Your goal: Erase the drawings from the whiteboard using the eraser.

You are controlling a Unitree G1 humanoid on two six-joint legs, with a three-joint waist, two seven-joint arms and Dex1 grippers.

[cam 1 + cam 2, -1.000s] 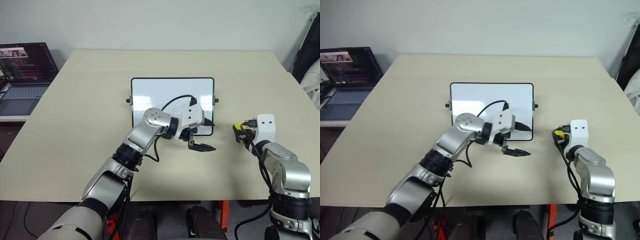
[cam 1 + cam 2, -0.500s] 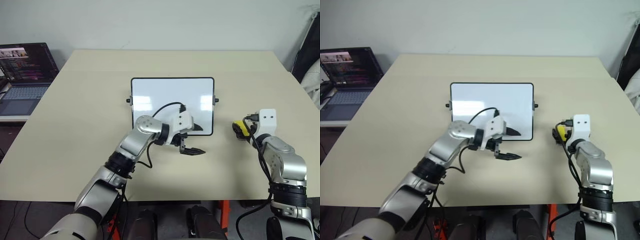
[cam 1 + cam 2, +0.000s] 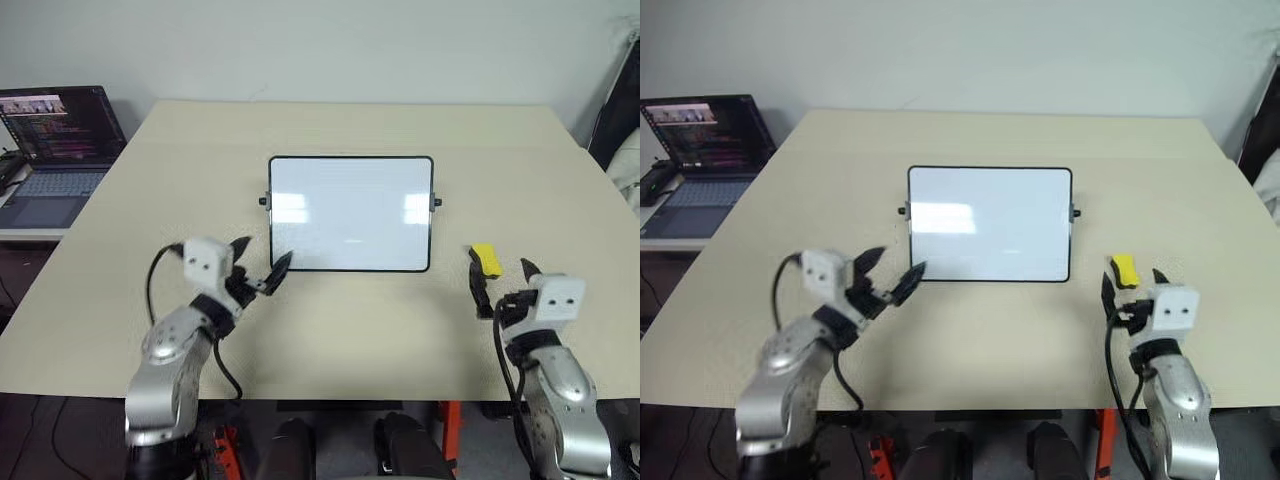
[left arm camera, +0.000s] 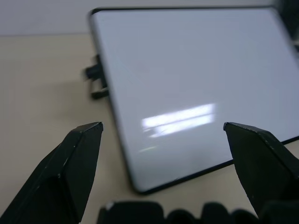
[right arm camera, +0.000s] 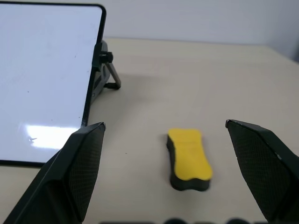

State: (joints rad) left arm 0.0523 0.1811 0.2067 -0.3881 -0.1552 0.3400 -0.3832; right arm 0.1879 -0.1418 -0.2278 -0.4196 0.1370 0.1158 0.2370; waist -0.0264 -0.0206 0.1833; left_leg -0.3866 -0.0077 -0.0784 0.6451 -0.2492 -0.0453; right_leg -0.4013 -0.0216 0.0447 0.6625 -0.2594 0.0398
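- The eraser lies flat on the table, yellow side up, near the right edge and just off the lower right corner of the board.
- Its long axis runs roughly from the near edge toward the far edge, slightly slanted.
- Our right gripper sits just behind it on the near side, jaws spread wide and empty. In the right wrist view the eraser lies straight ahead between the two fingers, apart from both.
- We judge the right arm much the nearer one; a short push forward would bring the jaws across the eraser's narrow width, with its long axis lined up along the fingers.
- The board rests at the middle of the table, its long sides parallel to the near edge, a black knob at each short side.
- We see no red marks on its white face from the head views or the wrist views; only glare shows. We judge the wiping done or nearly so.
- Our left gripper hovers by the board's lower left corner, jaws wide, holding nothing and not touching the frame.
- A laptop stands off the table's left edge, well apart from everything.
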